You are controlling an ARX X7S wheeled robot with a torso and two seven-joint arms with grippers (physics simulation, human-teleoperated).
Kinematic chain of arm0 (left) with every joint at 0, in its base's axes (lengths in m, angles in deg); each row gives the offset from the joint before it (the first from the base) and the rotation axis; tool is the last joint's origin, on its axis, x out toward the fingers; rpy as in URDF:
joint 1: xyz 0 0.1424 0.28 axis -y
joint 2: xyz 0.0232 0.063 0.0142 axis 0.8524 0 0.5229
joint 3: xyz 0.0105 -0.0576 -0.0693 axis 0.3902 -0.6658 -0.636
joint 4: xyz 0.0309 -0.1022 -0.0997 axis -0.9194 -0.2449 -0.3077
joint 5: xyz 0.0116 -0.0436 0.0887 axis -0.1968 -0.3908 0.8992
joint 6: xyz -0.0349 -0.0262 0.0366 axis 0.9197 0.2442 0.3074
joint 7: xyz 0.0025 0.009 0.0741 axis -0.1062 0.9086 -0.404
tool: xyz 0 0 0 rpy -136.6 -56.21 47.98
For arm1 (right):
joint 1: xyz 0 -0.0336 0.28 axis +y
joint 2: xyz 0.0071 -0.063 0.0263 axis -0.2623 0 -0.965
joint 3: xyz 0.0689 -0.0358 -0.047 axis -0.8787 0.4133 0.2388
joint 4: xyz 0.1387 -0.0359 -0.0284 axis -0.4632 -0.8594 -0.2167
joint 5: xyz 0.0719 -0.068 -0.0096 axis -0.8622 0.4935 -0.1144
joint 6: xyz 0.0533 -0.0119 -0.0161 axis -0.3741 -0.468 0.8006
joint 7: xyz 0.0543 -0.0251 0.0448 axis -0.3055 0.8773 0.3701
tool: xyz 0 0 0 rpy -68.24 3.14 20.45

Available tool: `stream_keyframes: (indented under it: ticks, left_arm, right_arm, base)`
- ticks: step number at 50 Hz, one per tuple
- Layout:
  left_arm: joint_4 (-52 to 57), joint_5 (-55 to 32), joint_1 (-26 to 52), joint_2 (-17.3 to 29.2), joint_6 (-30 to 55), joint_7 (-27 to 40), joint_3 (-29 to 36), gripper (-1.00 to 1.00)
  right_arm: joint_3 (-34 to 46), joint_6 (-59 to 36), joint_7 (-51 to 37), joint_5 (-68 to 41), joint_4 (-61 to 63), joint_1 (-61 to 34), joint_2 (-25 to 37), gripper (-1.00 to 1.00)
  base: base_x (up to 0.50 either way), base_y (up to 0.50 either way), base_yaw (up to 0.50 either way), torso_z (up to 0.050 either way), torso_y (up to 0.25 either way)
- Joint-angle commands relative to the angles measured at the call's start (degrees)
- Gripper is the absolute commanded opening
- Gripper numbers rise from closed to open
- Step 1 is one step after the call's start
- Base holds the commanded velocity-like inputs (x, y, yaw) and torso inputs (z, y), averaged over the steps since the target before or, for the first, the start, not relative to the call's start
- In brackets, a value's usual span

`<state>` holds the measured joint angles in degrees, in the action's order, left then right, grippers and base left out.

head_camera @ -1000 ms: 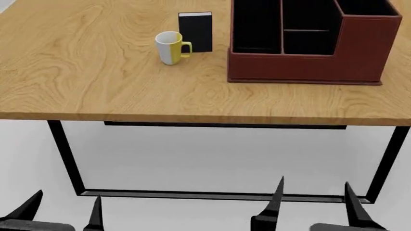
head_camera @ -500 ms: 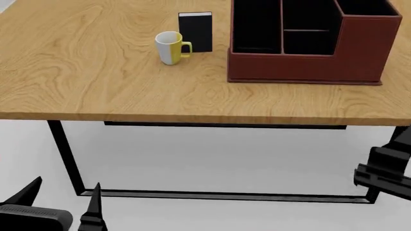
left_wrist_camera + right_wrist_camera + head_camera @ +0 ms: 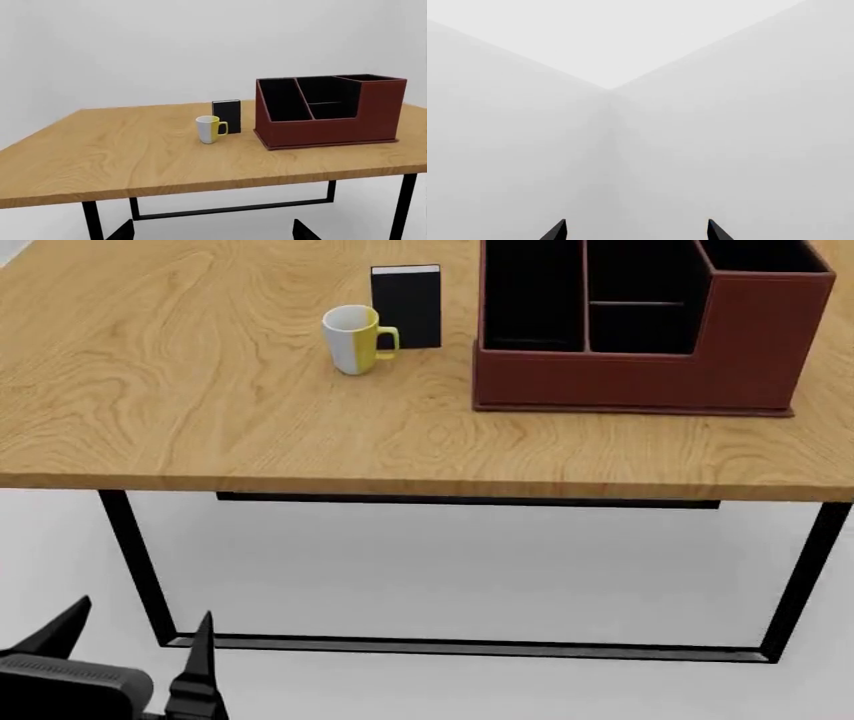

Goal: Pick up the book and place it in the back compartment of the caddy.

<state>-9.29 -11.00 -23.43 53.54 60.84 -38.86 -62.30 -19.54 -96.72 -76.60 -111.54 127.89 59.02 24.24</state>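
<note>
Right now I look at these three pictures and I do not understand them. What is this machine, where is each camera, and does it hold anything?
This is a simulated wheeled robot with two arms, each ending in a two-fingered gripper. One picture comes from its head, looking down; the other two come from cameras near each gripper.

On the wooden table stand a yellow-and-white mug, a black book upright just behind it, and a reddish-brown caddy with black compartments.

The left gripper hangs low in front of the table, open and empty. Its camera sees the whole table from the side. The right gripper is outside the head view; its camera faces a bare white corner, and its fingertips stand apart with nothing between them. Nothing is held.
</note>
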Motion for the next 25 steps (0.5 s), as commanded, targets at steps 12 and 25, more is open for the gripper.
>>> stream_keyframes:
  ticks: [12,25]
  left_arm:
    - [4.2,-1.5,2.3,0.7,3.8,1.0,0.3,1.0]
    - [13.2,-4.4,12.1,2.5,16.7,2.2,-0.3,1.0]
  right_arm:
    - [-27.7,-2.7,-17.7,-31.2,0.5,6.6,19.6,1.0]
    - [-29.4,-2.3,-19.4,-32.9,0.7,7.8,20.2,1.0]
  base:
    - [0.0,0.0,0.0,0.0,0.0]
    - [0.0,0.0,0.0,0.0,0.0]
